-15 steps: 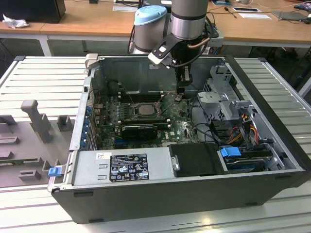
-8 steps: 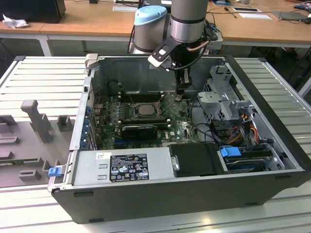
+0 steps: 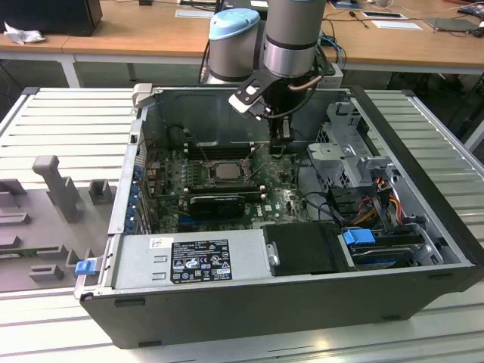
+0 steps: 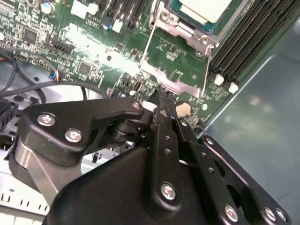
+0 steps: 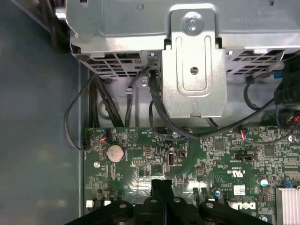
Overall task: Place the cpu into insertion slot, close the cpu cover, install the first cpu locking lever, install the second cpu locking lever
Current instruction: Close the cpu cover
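Lever stage, by my read: cpu point(image 4: 206, 8) sits seated on board point(image 5: 140, 154), cpu cover point(image 4: 183, 29) looks down around it; hand point(image 4: 161, 96) pinched together, nothing seen betw. fingers, tips just beside locking lever point(image 4: 171, 84); next move calls for exact tip contact on thin metal.

A big black computer box point(image 3: 227, 310) lies open on a ribbed grey table point(image 3: 68, 113). Inside are a silver power box point(image 3: 189, 257), black wires point(image 5: 154, 91) and a round battery point(image 5: 115, 152).
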`<state>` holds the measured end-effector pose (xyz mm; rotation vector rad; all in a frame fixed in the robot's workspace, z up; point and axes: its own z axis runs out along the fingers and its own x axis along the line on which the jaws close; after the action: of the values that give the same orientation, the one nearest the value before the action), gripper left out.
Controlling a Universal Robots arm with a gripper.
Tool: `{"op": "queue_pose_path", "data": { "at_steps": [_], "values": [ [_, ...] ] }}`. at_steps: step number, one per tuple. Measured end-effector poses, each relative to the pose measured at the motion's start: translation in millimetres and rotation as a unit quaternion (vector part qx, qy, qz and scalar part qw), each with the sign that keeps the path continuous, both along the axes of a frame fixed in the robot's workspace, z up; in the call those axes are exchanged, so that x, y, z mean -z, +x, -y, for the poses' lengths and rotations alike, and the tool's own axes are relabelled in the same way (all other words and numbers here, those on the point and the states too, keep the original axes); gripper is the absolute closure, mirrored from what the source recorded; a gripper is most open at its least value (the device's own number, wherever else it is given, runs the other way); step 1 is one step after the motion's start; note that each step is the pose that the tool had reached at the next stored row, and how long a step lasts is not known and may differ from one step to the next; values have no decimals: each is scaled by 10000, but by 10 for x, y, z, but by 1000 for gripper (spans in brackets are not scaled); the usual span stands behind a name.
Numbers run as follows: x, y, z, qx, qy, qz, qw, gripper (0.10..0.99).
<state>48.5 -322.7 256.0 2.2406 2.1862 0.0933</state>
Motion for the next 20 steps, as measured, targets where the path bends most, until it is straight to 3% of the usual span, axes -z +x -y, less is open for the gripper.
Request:
{"op": "queue_pose_path", "data": {
  "at_steps": [3,6,16,20],
  "values": [
    [64,-8,0,-49,5,-15,10000,980],
    [73,-84,0,-65,13,-22,10000,980],
    [92,-198,0,-79,32,-36,10000,980],
    [93,-302,0,-81,63,-36,9999,980]
  ]
}}
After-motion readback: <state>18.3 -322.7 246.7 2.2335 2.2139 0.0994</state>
